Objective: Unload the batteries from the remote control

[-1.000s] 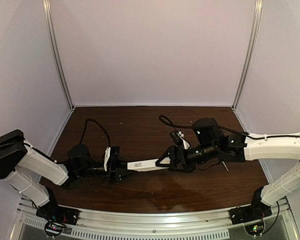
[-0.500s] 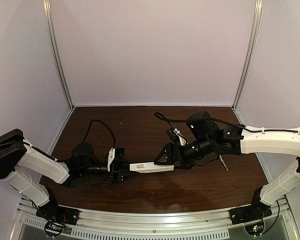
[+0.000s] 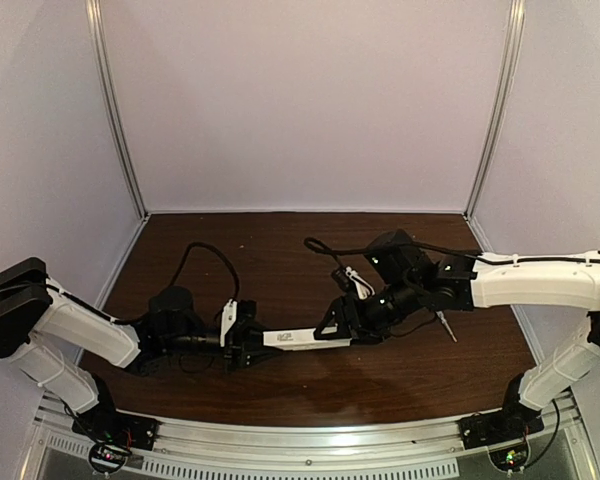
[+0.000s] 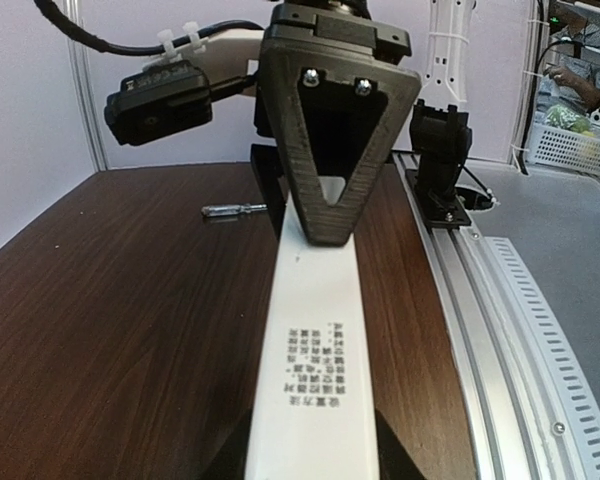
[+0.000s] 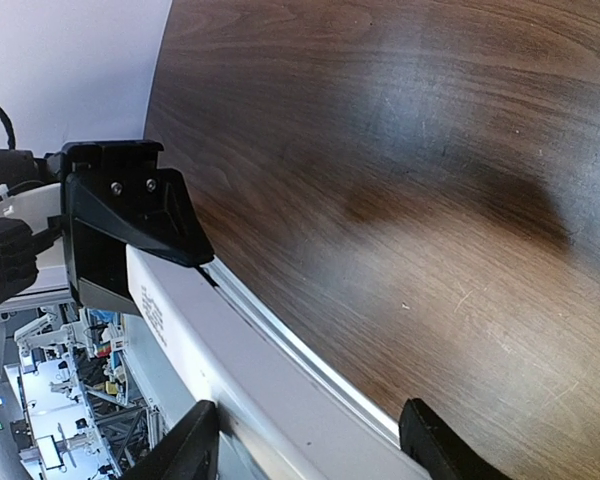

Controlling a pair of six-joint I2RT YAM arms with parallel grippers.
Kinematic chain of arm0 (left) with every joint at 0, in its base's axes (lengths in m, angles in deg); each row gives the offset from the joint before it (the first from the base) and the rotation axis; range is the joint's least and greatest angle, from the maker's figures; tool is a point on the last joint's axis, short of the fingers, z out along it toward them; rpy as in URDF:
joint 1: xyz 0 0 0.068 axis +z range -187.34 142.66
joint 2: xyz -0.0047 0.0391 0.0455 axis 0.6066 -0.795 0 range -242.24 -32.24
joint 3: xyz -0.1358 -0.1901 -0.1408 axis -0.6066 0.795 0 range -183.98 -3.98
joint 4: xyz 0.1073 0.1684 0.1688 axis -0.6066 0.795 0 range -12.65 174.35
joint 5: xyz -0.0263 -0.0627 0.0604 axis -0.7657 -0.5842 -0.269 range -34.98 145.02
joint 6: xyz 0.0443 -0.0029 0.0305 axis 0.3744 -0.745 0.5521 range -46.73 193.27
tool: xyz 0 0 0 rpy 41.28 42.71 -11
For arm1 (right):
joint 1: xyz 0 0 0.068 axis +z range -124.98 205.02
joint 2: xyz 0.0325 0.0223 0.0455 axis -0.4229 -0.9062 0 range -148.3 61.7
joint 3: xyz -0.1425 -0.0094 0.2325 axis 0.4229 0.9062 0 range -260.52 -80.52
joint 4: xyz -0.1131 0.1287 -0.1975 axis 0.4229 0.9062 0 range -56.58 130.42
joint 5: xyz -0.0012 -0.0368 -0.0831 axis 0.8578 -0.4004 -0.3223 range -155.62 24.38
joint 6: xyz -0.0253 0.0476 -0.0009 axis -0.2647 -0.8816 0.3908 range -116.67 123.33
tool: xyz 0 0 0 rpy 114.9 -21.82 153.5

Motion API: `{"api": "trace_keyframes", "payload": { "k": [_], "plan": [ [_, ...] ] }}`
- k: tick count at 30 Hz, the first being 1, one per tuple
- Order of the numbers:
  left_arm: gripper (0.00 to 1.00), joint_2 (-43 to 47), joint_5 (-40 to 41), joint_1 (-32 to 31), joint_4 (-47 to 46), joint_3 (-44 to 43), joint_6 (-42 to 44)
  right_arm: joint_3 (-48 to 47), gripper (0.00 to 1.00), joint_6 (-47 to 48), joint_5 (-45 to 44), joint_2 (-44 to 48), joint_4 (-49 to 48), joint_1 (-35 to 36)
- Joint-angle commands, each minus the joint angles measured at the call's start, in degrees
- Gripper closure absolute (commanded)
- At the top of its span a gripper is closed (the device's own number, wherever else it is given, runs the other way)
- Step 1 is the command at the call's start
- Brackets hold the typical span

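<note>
The white remote control [image 3: 295, 339] hangs just above the brown table, held at its left end. My left gripper [image 3: 242, 340] is shut on its left end. My right gripper [image 3: 345, 325] is still closing around its right end. In the left wrist view the remote [image 4: 315, 370] runs away from my left gripper [image 4: 315, 470], printed label up, into the right gripper's black fingers [image 4: 335, 150]. In the right wrist view the remote [image 5: 240, 370] lies between my right gripper [image 5: 310, 450] and the left gripper's fingers [image 5: 130, 215]. The batteries are hidden.
A clear-handled screwdriver [image 3: 446, 325] lies on the table right of the right wrist and also shows in the left wrist view [image 4: 230, 211]. Black cables loop above both wrists. A metal rail [image 3: 310, 440] runs along the near edge. Walls enclose three sides.
The remote and the left gripper have shifted slightly right and toward the near edge. The right arm's wrist has swung left. The left grip has held; the right gripper has been closing.
</note>
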Motion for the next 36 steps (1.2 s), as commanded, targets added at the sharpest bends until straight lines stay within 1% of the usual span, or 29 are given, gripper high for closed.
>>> {"api": "trace_keyframes", "payload": {
  "k": [1,8,22,36],
  "plan": [
    [1.00,0.25,1.89,-0.04,-1.26,-1.67,0.78,0.25,0.41,0.73,0.32,-0.28,-0.19,0.44],
    [1.00,0.34,1.42,-0.03,-1.81,-1.60,0.72,3.64,0.45,0.64,0.51,1.21,-2.28,0.35],
    [1.00,1.51,0.08,-0.05,-2.67,-1.19,-0.08,9.31,0.41,-0.09,-0.67,6.08,-4.20,-0.17],
    [1.00,2.02,-0.19,-0.05,-3.02,-0.93,-0.48,13.70,0.40,-1.19,-2.95,10.04,-4.41,-0.17]
  ]
}}
